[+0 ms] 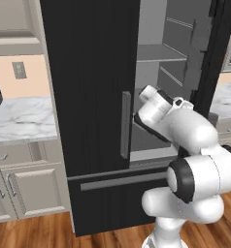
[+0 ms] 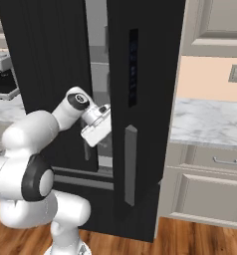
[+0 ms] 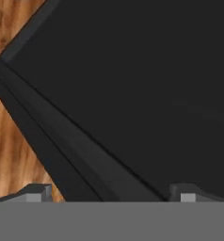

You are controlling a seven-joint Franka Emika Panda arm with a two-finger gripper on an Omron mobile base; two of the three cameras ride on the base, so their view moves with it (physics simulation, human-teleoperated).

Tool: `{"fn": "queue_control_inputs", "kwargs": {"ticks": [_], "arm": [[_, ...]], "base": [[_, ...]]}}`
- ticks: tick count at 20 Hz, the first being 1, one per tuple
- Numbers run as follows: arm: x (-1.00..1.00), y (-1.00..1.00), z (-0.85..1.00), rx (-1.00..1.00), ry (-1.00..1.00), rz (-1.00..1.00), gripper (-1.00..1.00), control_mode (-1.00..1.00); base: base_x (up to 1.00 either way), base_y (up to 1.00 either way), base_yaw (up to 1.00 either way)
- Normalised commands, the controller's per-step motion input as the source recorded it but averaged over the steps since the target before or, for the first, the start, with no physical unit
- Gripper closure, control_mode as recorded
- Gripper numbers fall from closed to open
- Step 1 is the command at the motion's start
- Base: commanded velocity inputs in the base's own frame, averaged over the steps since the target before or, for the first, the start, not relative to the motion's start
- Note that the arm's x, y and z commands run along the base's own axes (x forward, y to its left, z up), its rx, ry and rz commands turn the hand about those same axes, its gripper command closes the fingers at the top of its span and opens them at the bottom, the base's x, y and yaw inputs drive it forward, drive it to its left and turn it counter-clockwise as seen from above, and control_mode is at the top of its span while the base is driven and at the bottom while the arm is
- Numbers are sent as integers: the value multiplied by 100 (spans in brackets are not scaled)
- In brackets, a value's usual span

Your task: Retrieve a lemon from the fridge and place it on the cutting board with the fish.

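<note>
Kitchen risk: beside the fridge [image 1: 93, 97] right door, the spread, empty end effector [image 3: 111, 194] may strike its edge.

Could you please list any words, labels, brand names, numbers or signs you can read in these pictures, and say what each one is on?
None can be read. The dark panel on the fridge door carries faint bluish marks, too blurred to make out. The wall outlet and the handle bear no lettering.
</note>
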Motion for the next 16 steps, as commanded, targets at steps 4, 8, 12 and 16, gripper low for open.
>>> {"fn": "queue_control_inputs", "kwargs": {"ticks": [4, 8, 12, 16], "arm": [[-100, -87, 0, 0, 2, -4, -100, -100], [-90, -97, 1, 0, 1, 0, -100, -100], [-11, -26, 0, -6, 2, 2, -100, -100], [6, 4, 0, -15, 0, 6, -100, -100]], "base": [[0, 0, 0], [0, 0, 0], [0, 0, 0], [0, 0, 0]]}}
